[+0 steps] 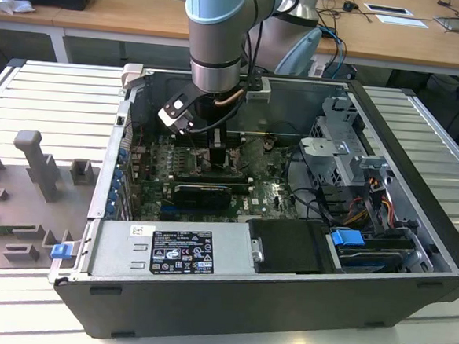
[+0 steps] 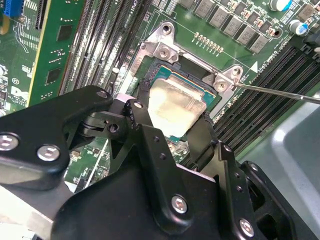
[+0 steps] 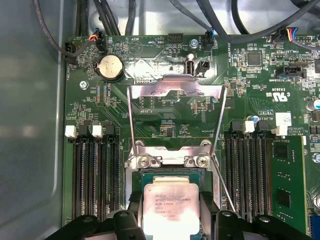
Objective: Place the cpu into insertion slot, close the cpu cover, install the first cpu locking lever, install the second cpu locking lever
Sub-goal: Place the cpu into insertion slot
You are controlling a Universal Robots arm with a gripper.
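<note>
My gripper (image 1: pixel 219 152) reaches down into the open computer case over the green motherboard. It is shut on the cpu (image 3: pixel 170 212), a silver-topped square chip, with one black finger (image 2: pixel 142 125) on each side. The cpu (image 2: pixel 175 105) lies level in or just over the insertion slot (image 3: pixel 170 172); whether it is fully seated I cannot tell. The slot's dark frame (image 2: pixel 190 67) shows past the chip's edge. The cpu cover (image 3: pixel 175 82), a thin silver frame, stands flipped open away from the slot. A thin wire locking lever (image 3: pixel 225 185) (image 2: pixel 280 92) juts out beside the socket, unlatched.
Black memory slots (image 3: pixel 95 170) flank the socket on both sides, and a green memory card (image 3: pixel 287 185) stands in one. Cables (image 3: pixel 215 20) run along the board's edge. The power supply (image 1: pixel 169 246) and drive bays (image 1: pixel 366 244) fill the case's near side. Grey fixtures (image 1: pixel 37 158) sit outside, at the exterior view's left.
</note>
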